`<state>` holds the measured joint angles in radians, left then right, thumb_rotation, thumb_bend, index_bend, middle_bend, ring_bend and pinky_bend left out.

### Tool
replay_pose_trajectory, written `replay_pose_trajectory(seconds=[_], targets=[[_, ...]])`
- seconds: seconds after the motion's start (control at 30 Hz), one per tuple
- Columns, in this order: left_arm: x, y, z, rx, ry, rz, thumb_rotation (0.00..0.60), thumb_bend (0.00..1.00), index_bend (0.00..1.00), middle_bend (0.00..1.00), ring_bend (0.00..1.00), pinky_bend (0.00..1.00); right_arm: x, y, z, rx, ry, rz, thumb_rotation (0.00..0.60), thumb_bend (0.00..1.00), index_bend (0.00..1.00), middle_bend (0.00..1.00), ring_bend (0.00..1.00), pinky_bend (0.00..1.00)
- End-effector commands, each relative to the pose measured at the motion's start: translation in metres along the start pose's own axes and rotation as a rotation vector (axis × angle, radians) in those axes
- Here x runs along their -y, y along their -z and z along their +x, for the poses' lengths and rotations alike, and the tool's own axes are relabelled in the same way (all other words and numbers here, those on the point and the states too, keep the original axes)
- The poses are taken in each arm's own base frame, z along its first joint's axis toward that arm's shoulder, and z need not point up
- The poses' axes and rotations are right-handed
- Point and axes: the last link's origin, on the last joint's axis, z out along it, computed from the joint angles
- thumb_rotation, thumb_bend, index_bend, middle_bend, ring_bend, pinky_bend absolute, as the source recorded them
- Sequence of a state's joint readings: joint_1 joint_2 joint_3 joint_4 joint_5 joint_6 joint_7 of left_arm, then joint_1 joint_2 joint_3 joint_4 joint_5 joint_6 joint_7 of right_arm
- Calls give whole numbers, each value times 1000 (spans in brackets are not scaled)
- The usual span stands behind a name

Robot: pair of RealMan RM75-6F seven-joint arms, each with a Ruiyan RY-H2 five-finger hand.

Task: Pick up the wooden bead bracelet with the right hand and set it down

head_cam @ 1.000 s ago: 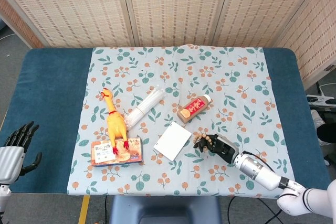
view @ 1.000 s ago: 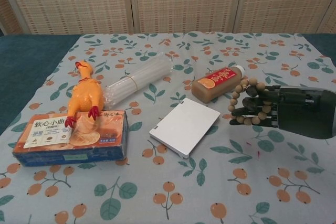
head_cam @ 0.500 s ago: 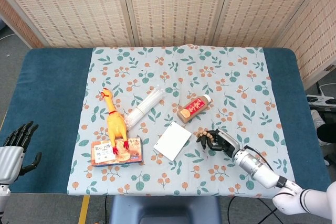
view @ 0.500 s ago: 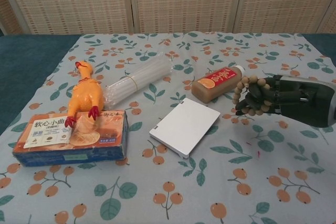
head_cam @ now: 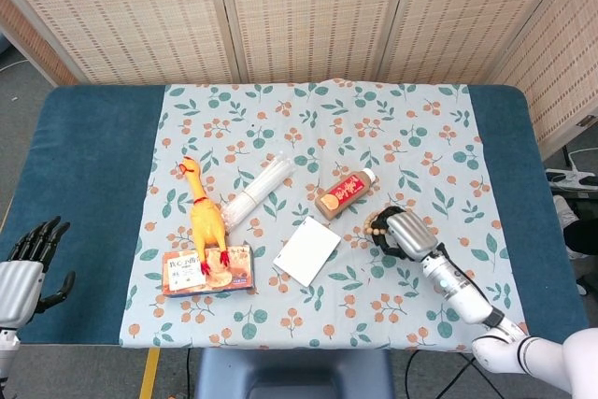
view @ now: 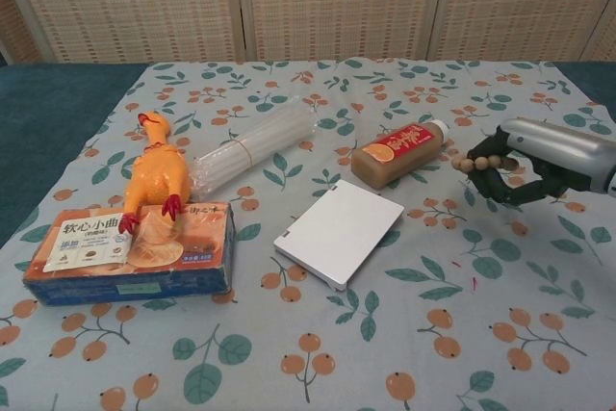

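The wooden bead bracelet point(view: 478, 163) of round tan beads hangs in my right hand point(view: 515, 178), lifted off the cloth to the right of the drink bottle. In the head view the bracelet point(head_cam: 377, 226) shows at the left side of the right hand point(head_cam: 397, 234), whose dark fingers curl around it. Most of the loop is hidden behind the fingers. My left hand point(head_cam: 26, 259) hangs above the table's left end, fingers spread, holding nothing.
A brown drink bottle point(view: 397, 152) lies just left of the right hand. A white card box point(view: 339, 231) sits in the middle. Further left are a bundle of clear straws point(view: 250, 149), a yellow rubber chicken point(view: 157, 178) and an orange snack box point(view: 130, 252).
My right hand has turned over and drawn back to the right and down with the bracelet, away from the white box. The left hand has stayed still.
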<state>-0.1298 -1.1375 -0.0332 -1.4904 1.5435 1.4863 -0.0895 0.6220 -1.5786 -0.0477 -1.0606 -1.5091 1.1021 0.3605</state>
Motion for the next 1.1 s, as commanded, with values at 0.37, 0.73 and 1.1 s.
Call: replay_pose_trajectory(seconds=[0.37,0.73,1.1], targets=[[1,-1,0,3,1,2,600,455,0,0,0,143,-30,13,-12,229,515,-150,600,369,29,277,40,54],[0,0,-1,3,-2,3,600,452,0,0,0,143,-27,36,14,266,555,-210,600,132,0,37,0,0],[-2,0,-2,7,-5,-4,600,451,0,0,0,143,-24,52,34,185,548,-236,600,128,0,0,0,0]])
